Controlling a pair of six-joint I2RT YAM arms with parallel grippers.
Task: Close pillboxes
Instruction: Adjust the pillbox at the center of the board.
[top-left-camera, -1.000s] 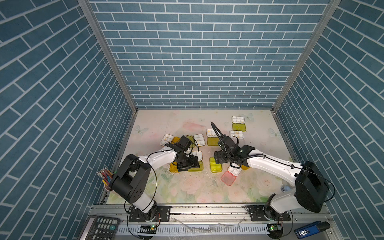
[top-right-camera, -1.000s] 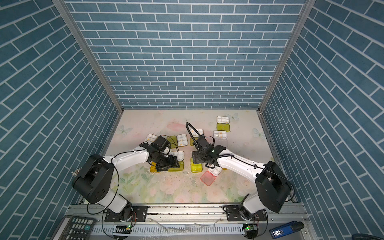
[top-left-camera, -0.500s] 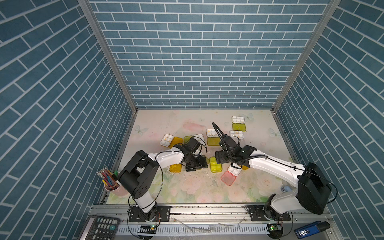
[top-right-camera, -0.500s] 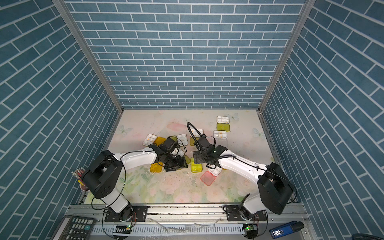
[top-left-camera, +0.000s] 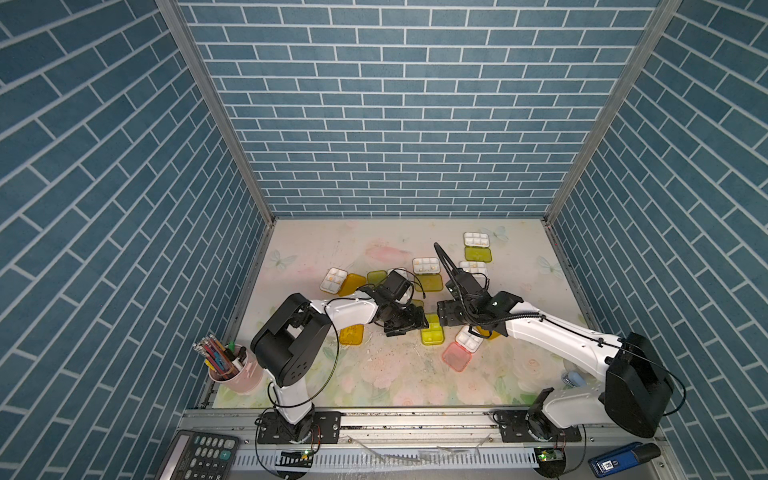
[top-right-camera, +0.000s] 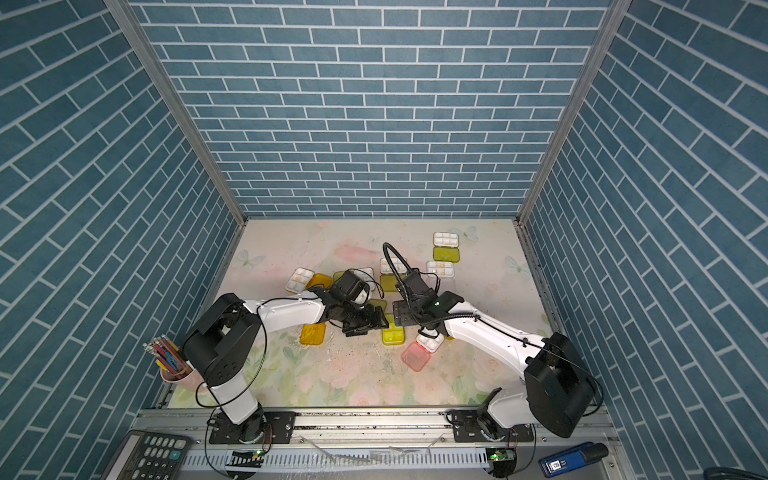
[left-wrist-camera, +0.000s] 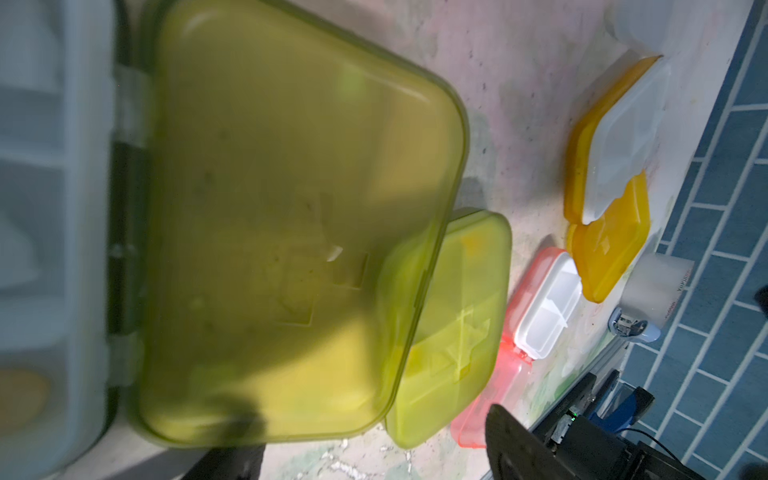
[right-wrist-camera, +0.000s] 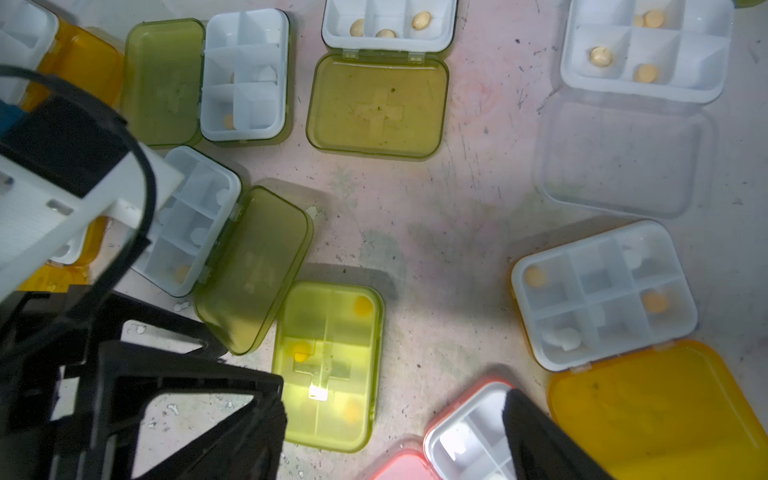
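Note:
Several pillboxes lie open on the floral mat, white trays beside flat lids. One lime pillbox (top-left-camera: 432, 334) (right-wrist-camera: 328, 365) is closed. In both top views my left gripper (top-left-camera: 420, 323) (top-right-camera: 379, 323) reaches it from the left. My right gripper (top-left-camera: 443, 318) (top-right-camera: 397, 318) hangs just to its right. In the left wrist view an olive lid (left-wrist-camera: 291, 166) hinged to a white tray (left-wrist-camera: 41, 208) fills the frame, and my left gripper (left-wrist-camera: 374, 457) stands open at the lid's edge, by the closed lime box. My right gripper (right-wrist-camera: 395, 449) is open above the closed box and a pink pillbox (right-wrist-camera: 465, 440).
An orange lid (top-left-camera: 351, 333) lies left of the left wrist. More open pillboxes sit at the back right (top-left-camera: 477, 245) and back left (top-left-camera: 332, 279). A pink cup of pencils (top-left-camera: 232, 370) stands at the front left. A calculator (top-left-camera: 199, 455) lies off the mat.
My left arm has swung to the right, bringing its gripper beside the closed lime pillbox and uncovering the pencil cup. The right arm has hardly moved.

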